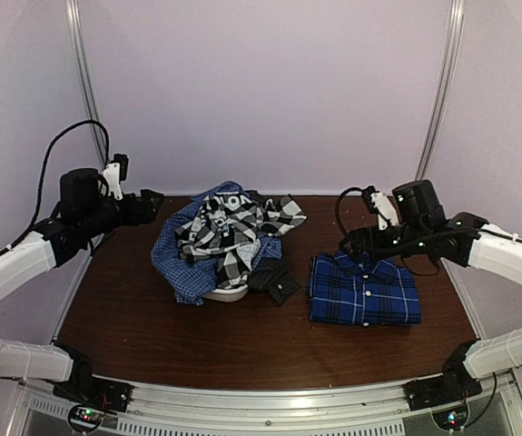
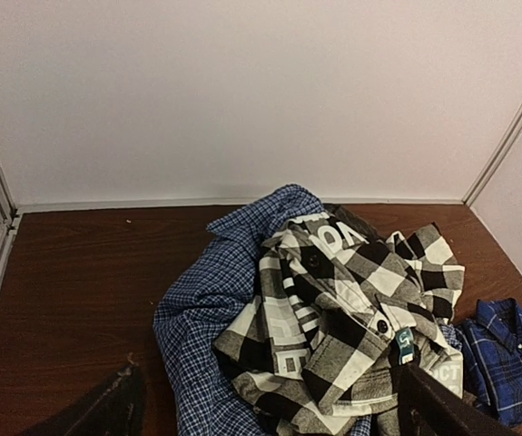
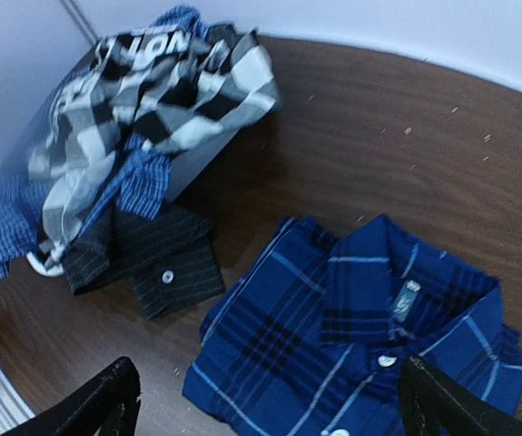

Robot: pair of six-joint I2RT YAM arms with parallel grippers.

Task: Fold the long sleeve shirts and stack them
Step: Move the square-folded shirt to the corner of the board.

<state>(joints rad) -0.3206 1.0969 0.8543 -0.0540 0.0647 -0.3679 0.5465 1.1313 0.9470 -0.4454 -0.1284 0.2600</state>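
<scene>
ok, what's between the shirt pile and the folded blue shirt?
A dark striped shirt's sleeve cuff, tucked under the pile, not touching the blue shirt; right wrist view shows it best.

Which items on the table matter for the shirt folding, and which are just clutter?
Job: crumpled black-and-white check cloth shirt; folded royal blue plaid cloth shirt; fine-checked light blue garment in the pile, probably a shirt; black striped shirt in the pile.
Lying about: white rounded object under the pile.
</scene>
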